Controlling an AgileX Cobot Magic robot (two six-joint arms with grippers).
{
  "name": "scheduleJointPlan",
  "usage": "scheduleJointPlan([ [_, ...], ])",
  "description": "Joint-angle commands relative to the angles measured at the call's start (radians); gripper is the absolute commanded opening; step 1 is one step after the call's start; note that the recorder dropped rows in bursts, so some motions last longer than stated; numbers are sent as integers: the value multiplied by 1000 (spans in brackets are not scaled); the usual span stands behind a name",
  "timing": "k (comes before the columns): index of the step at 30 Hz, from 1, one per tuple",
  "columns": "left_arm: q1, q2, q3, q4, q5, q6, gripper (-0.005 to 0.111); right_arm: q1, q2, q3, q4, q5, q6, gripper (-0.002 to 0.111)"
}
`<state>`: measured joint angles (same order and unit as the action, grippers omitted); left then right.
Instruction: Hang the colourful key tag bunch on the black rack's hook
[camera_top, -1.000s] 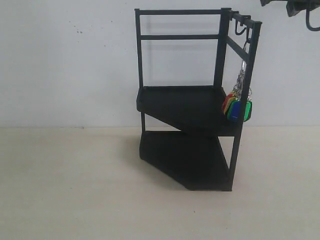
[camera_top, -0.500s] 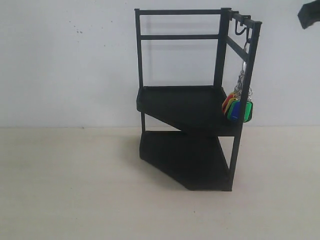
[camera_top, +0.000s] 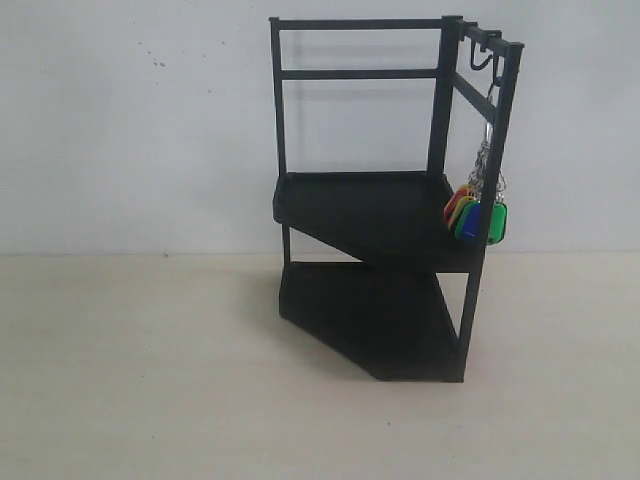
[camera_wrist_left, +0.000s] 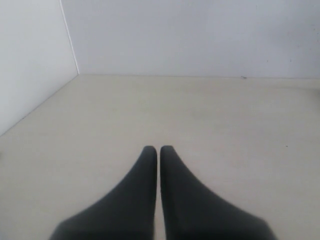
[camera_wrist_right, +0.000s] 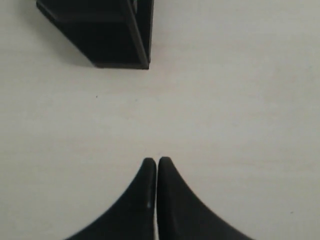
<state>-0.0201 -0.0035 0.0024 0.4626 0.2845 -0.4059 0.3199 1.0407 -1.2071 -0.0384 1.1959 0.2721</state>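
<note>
The black rack (camera_top: 380, 200) stands on the pale table against the white wall. From a hook (camera_top: 484, 58) on its top right rail the colourful key tag bunch (camera_top: 476, 215) hangs by its silver rings beside the right post. Neither gripper shows in the exterior view. My left gripper (camera_wrist_left: 158, 149) is shut and empty over bare table, far from the rack. Above the table my right gripper (camera_wrist_right: 157, 160) is shut and empty, and the rack's lower corner (camera_wrist_right: 120, 45) lies beyond its tips.
White walls (camera_wrist_left: 190, 35) meet in a corner (camera_wrist_left: 70, 45) in the left wrist view. The pale tabletop (camera_top: 150, 370) spreads to the left of and in front of the rack.
The right arm, seen at the top right of the exterior view a second ago, has drawn away out of that view. The key tag bunch stays hanging on the hook.
</note>
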Motion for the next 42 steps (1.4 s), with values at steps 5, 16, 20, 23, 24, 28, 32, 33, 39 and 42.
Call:
scheduleJointPlan([
  [5,-1,4,-2,0,-3,-6,4,0,-40,117,124,4,8,0],
  [16,-1,4,-2,0,-3,-6,4,0,-40,118,124,-2,8,0],
  [20,-1,4,-2,0,-3,-6,4,0,-40,118,119,-2,6,0],
  [23,-1,4,-2,0,-3,-6,4,2,-40,118,117,-8,6,0],
  [24,-1,4,-2,0,-3,-6,4,2,-40,118,113,-31,6,0],
  [28,-1,4,-2,0,-3,-6,4,9,-22,161,176,-197,6,0],
  [32,-1,4,-2,0,-3,-6,4,66,-4,289,190,-450,6,0],
  [33,-1,4,-2,0,-3,-6,4,86,1,329,198,-514,6,0],
  [39,-1,4,-2,0,-3,-6,4,161,7,578,216,-784,6,0],
  [42,-1,4,-2,0,-3,-6,4,161,-26,676,208,-850,6,0],
])
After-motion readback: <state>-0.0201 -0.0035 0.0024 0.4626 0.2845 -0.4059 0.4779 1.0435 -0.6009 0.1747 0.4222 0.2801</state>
